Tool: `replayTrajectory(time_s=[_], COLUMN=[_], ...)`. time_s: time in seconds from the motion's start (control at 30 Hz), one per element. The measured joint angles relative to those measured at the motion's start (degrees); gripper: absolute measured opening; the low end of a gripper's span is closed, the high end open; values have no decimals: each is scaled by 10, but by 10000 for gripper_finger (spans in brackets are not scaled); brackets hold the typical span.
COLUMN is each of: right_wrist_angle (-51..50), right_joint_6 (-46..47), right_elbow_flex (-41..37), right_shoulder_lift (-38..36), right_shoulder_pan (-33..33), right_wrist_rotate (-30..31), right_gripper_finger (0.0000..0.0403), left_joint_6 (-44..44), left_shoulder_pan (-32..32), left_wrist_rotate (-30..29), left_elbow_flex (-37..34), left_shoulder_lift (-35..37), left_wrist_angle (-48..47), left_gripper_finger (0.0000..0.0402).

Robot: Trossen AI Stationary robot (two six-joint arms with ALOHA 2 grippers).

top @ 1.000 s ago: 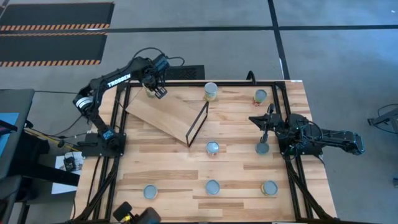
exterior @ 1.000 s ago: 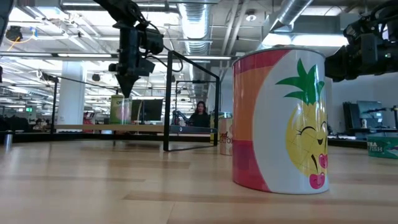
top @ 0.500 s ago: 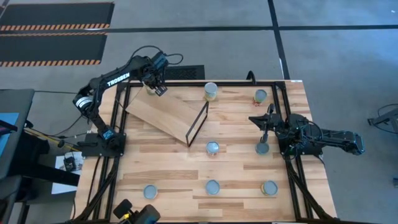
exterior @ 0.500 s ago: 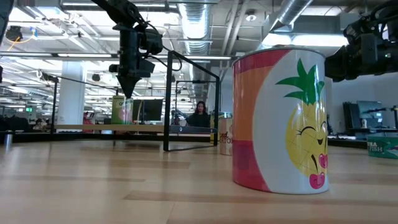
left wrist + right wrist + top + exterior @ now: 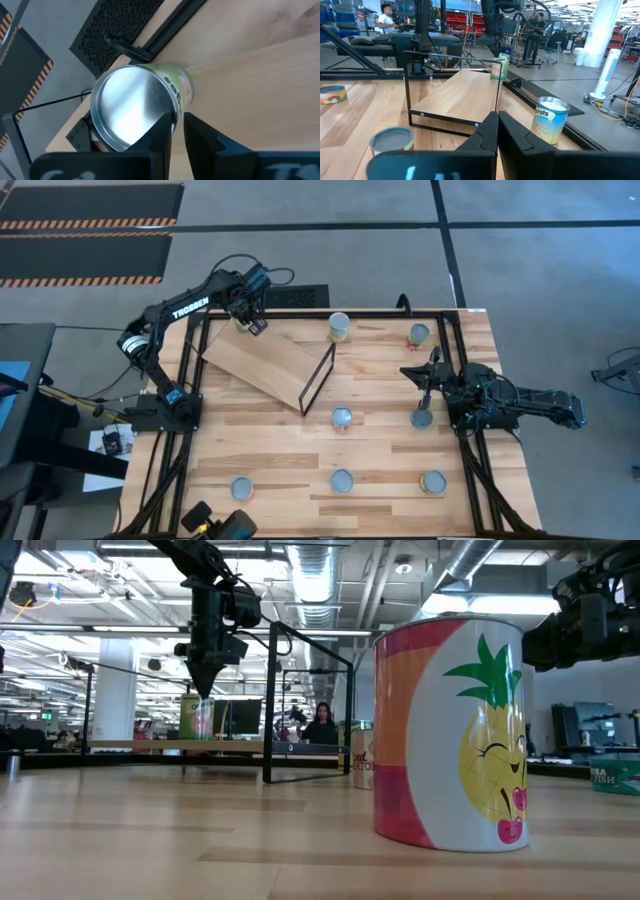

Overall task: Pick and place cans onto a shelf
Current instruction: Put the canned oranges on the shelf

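High view: the tabletop point(image 5: 270, 450) carries the tilted plywood shelf point(image 5: 262, 362) at far left. One green-labelled can point(image 5: 137, 107) stands on the shelf's far corner; seven cans sit loose, so I judge the task barely begun. The left end effector point(image 5: 252, 322) hovers above that can, released. The right end effector point(image 5: 422, 377), clenched and empty, waits at right.
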State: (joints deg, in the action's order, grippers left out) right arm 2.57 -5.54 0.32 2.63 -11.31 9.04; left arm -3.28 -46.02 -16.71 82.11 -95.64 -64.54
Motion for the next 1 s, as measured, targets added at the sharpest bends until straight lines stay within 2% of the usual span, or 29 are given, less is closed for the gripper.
replayTrajectory(time_s=[1.0], right_wrist_angle=[0], right_joint_6=[0], right_elbow_flex=[0], right_shoulder_lift=[0], right_shoulder_pan=[0], right_wrist_rotate=[0], right_gripper_finger=[27], left_joint_6=[-7], left_shoulder_pan=[10], left_wrist_rotate=[10], left_elbow_flex=[0], left_shoulder_lift=[15], left_wrist_angle=[-43], left_gripper_finger=[42])
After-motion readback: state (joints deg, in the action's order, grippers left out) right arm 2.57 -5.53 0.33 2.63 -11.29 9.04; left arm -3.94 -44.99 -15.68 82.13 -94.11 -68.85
